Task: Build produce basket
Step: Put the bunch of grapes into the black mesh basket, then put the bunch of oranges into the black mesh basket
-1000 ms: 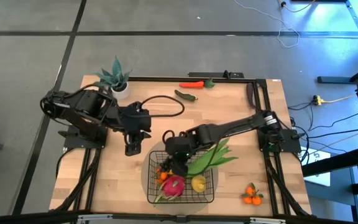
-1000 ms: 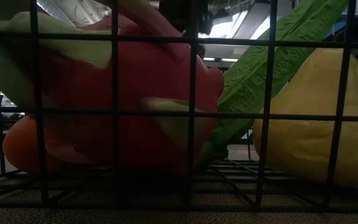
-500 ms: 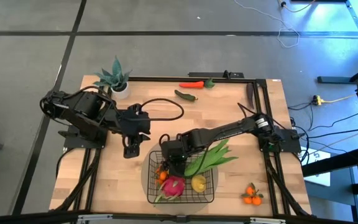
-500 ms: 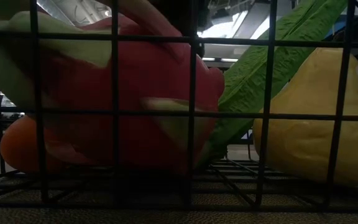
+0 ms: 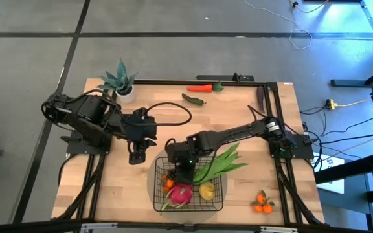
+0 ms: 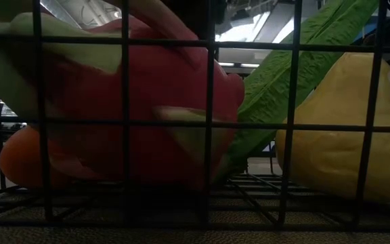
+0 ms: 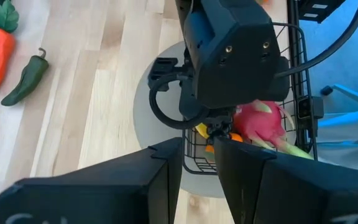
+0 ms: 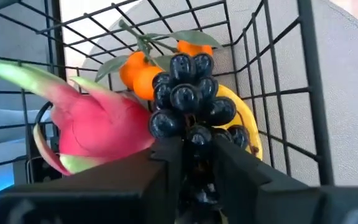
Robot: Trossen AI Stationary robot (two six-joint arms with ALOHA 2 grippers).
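The black wire basket (image 5: 221,204) stands near the table's front edge. In it lie a pink dragon fruit (image 5: 180,193), a yellow mango (image 5: 206,190), long green leafy stalks (image 5: 221,163), small oranges (image 8: 143,70) and a banana (image 8: 246,127). A bunch of dark grapes (image 8: 188,102) rests on the oranges and the banana. My right gripper (image 5: 176,171) reaches down into the basket's far left part, its fingers apart on either side of the bunch's near end (image 8: 197,152). My left gripper (image 7: 197,168) hangs open over the table left of the basket, holding nothing. My right gripper comes at the grapes slanting down from the table's far right. The bunch's near end (image 8: 197,152) lies in the gap between the two fingers. I cannot tell whether the fingers touch it. The bunch lies on the fruit in the basket.
A green pepper (image 5: 194,99) and a long red-orange vegetable (image 5: 203,87) lie at the far edge, beside a potted plant (image 5: 118,81). More oranges (image 5: 261,202) sit at the front right. A black cable (image 5: 173,110) loops behind my left gripper.
My right gripper has sunk deeper into the basket and shifted a little toward the table's front edge. My left arm has kept still.
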